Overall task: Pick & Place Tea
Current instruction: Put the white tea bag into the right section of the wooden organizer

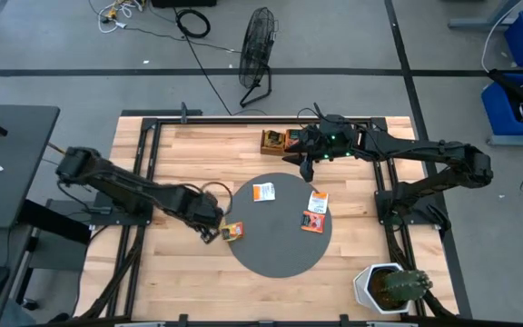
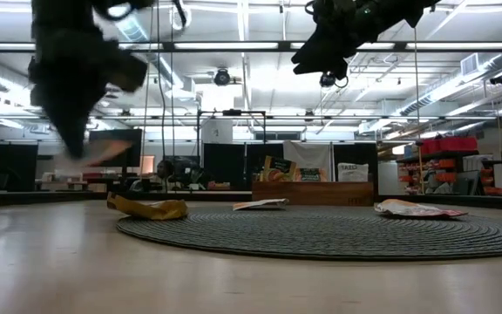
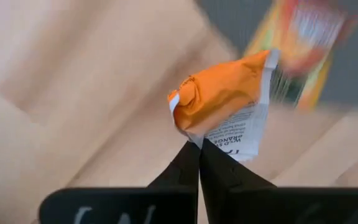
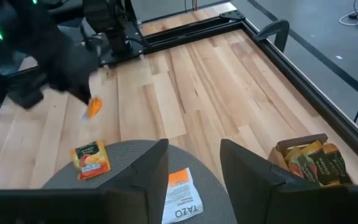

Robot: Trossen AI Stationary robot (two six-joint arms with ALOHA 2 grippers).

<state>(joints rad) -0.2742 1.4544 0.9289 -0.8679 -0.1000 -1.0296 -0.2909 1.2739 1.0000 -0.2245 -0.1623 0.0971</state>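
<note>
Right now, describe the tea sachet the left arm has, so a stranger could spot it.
Find the round grey mat on the wooden table; off its left edge hangs the left gripper. The orange sachet is pinched at one corner in its fingers, the only crumpled one off the surface.

Round grey mat [image 1: 275, 250] as landmark, lying mid-table. Bare over most of its near half; open approach from the near table edge. On its far part, a white sachet [image 1: 263, 192]; toward its right side, two sachets [image 1: 315, 212] close together, no gap between. On its left rim, a yellow sachet [image 1: 232, 232], with the left gripper [image 1: 209, 232] just outside that rim, pinched shut on an orange sachet [image 3: 222, 99] and raised off the wood, blocking entry from the left. Beyond its far rim, the wooden tray [image 1: 274, 142] with the right gripper [image 1: 305, 162] above, fingers apart. Off its near-right, a potted cactus [image 1: 390, 287] at the table corner. Open bare wood off its far-left.
</note>
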